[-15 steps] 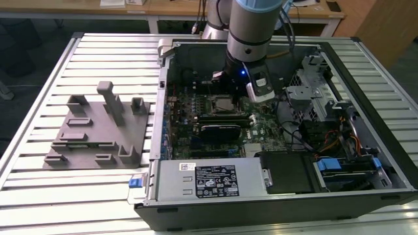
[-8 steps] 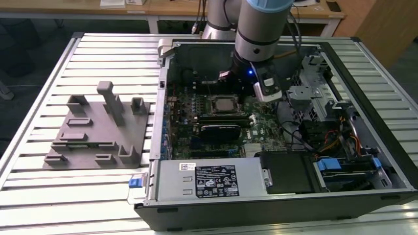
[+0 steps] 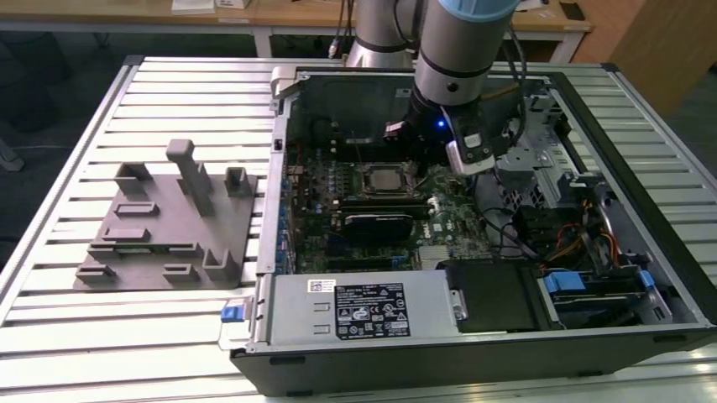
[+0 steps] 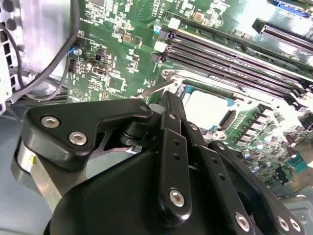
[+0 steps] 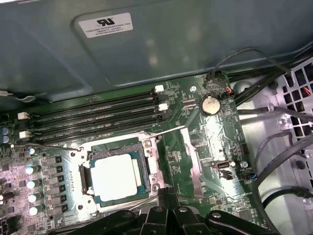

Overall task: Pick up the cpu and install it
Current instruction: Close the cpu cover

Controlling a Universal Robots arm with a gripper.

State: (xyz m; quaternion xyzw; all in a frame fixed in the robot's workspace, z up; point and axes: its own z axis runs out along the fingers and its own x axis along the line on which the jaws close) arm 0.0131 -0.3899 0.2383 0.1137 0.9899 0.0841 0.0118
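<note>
Silvery-white metal on top of the small thin flat square cpu [image 5: 115,177], lying flat and level inside the dark square metal-framed socket [image 5: 83,178] on the green circuit board [image 5: 173,152]. Hinged bare-metal load plate [image 5: 190,161] swung open and resting on the board just beside the socket, leaving the chip uncovered. Long black memory slots [image 5: 98,115] in parallel rows near the socket's far side. Black jointed pincer [image 5: 168,193] poised low at the socket's edge, just beside the cpu, with its fingers drawn fully together into one narrow tip and nothing seen gripped between them; cannot tell whether that tip touches the socket frame. Same closed look in the second wrist view, both fingers meeting at a point close to the chip's corner. In the exterior view, grey and light-blue robot arm [image 3: 465,50] reaching down from twelve o'clock into the open black computer case [image 3: 471,357], with the cpu [image 3: 384,178] near the case's middle and the arm's wrist at about two o'clock from it. Grey metal power supply box [image 3: 358,306] at six o'clock from the chip. Grey moulded fixture [image 3: 168,227] with upright posts at nine o'clock from the case, well apart from the chip, on the slatted pale metal desk [image 3: 67,336].
</note>
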